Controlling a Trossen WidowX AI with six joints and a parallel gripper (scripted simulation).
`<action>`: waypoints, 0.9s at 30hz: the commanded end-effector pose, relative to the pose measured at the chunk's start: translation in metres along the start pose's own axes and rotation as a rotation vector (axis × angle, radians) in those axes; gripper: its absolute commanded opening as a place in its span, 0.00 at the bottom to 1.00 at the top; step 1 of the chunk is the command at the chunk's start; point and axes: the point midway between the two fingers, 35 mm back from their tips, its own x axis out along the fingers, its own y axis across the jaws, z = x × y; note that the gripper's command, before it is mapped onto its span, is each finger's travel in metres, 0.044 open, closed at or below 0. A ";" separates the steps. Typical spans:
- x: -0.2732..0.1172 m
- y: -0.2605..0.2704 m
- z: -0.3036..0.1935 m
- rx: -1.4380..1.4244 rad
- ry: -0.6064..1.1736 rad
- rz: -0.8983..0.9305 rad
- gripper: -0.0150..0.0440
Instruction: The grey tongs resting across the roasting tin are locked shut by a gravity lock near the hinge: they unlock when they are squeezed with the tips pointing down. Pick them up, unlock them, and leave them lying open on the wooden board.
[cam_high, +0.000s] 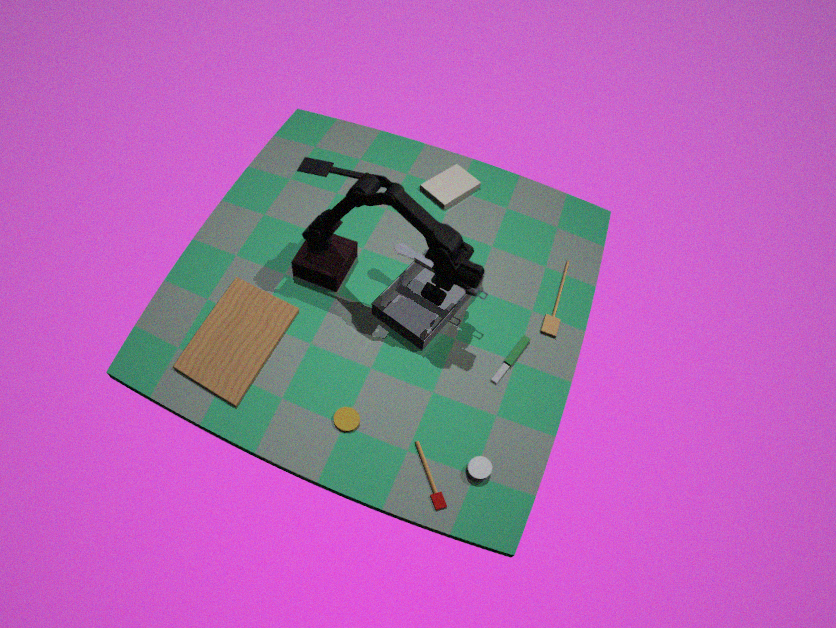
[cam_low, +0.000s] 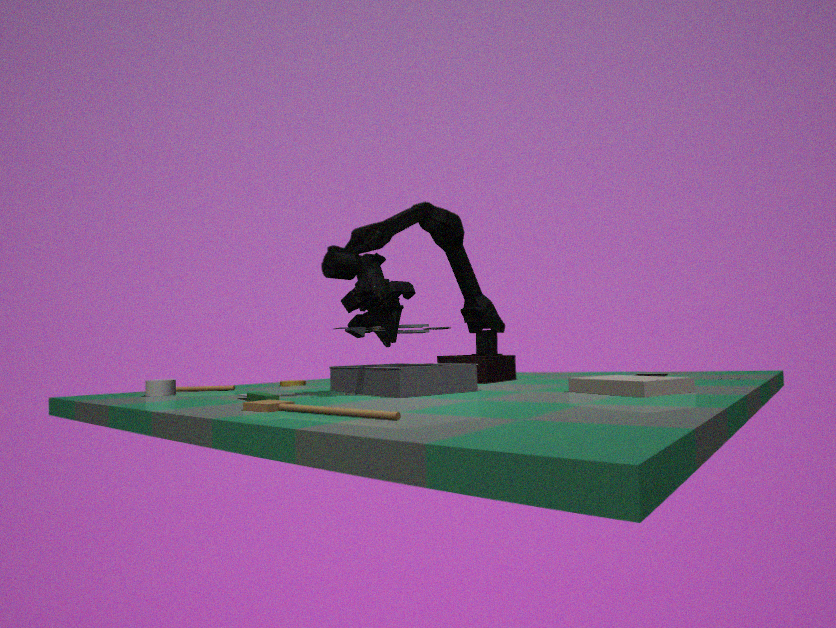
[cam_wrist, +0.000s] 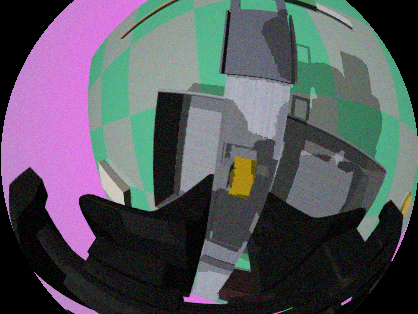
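Observation:
The grey tongs (cam_high: 408, 252) (cam_low: 427, 325) (cam_wrist: 256, 102) are off the roasting tin (cam_high: 397, 329) (cam_low: 435, 379) (cam_wrist: 320, 187) and hang roughly level above it. My gripper (cam_high: 439, 290) (cam_low: 373, 332) (cam_wrist: 226, 181) points down and is shut on the tongs near mid-length, with a finger on each side. A yellow patch shows on them between the fingertips in the wrist view. The arms look close together; the lock's state cannot be told. The wooden board (cam_high: 236, 341) lies at the left in the top view, on the other side of the base from the white block.
A white block (cam_high: 450, 184) (cam_low: 631, 385) lies behind the arm. A green-handled knife (cam_high: 517, 351) and a wooden spatula (cam_high: 550, 325) (cam_low: 337, 410) lie to the right of the tin in the top view. A yellow disc (cam_high: 346, 419), a red-headed spatula (cam_high: 438, 500) and a white cylinder (cam_high: 479, 468) (cam_low: 160, 387) are nearer the front.

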 end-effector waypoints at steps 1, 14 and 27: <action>0.001 -0.001 0.001 0.004 0.005 -0.104 0.00; -0.004 -0.005 0.004 0.001 -0.014 -0.410 0.00; -0.010 -0.019 0.006 0.023 -0.018 -0.406 0.00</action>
